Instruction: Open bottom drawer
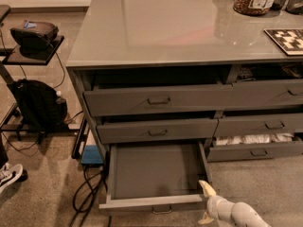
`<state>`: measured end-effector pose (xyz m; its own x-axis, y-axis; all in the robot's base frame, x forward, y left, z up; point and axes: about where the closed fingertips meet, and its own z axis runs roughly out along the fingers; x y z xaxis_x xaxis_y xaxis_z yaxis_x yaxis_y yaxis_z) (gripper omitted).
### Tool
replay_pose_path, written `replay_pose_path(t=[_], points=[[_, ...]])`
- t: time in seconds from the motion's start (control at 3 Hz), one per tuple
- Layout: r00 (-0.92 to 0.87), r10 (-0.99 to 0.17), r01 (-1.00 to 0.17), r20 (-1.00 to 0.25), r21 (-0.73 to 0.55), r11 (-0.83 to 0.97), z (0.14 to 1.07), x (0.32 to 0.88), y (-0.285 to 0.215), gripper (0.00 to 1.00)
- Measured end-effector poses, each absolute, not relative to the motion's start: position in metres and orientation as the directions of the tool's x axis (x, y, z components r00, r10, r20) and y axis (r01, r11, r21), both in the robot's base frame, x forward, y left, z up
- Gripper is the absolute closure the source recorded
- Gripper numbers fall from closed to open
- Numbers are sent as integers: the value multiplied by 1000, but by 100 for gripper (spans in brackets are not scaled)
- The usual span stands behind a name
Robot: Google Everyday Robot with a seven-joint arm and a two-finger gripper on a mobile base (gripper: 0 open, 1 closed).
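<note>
Shallow dark grey metal bottom drawer (156, 174) stands well out at foot of grey bench (156, 27), inside bare. White pincer (207, 203) at its right front corner, released, spread astride front edge, having just let go of the pulled-out drawer. Task looks nearly done.

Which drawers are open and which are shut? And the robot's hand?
bottom drawer: pulled far out, bare inside.
top left drawer: slightly out.
middle left drawer: slightly out.
drawer with white bundles: partly open.
gripper: open, at the bottom drawer's front right corner.
</note>
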<state>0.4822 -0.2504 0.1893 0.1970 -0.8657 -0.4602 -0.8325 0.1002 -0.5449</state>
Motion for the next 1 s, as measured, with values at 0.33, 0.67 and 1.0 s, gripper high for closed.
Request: replay_pose_path(t=[0.33, 0.67, 1.0], points=[[197, -866, -833, -460, -545, 100, 189, 482, -250, 0], [189, -868, -842, -460, -531, 98, 201, 484, -249, 0], [200, -904, -861, -378, -508, 22, 227, 492, -248, 0]])
